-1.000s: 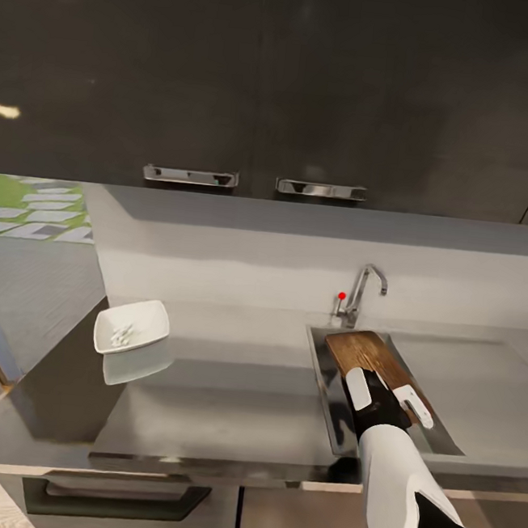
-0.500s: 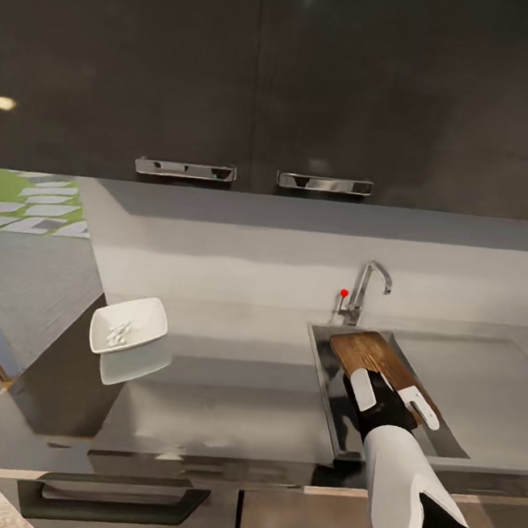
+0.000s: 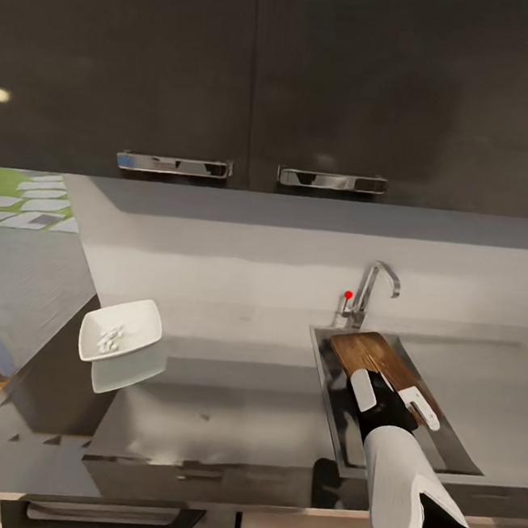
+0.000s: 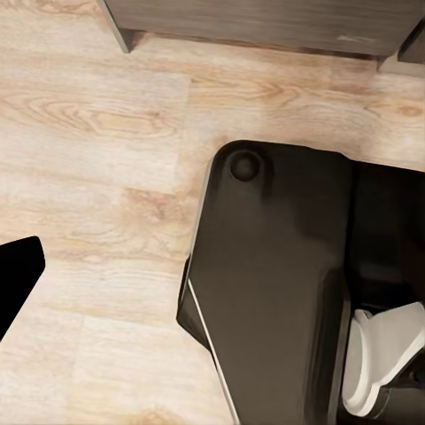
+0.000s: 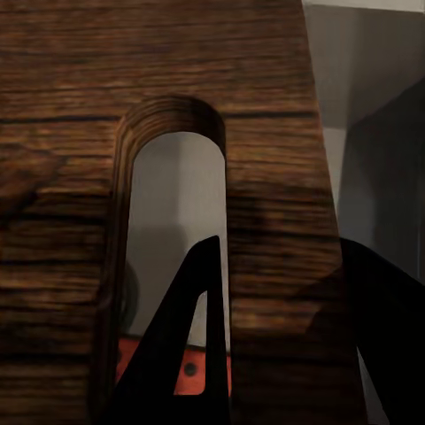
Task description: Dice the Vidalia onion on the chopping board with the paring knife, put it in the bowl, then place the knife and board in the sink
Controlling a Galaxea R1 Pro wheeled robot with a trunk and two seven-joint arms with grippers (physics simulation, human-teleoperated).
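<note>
chopping board (image 5: 177,71) grain close up, slot hole (image 5: 173,204), dark tool finger (image 5: 177,354) across it, reddish patch beneath

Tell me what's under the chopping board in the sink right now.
Through the board's slot, the right wrist view shows a bit of reddish knife handle and grey sink beneath. The board covers the rest, blade included.
</note>
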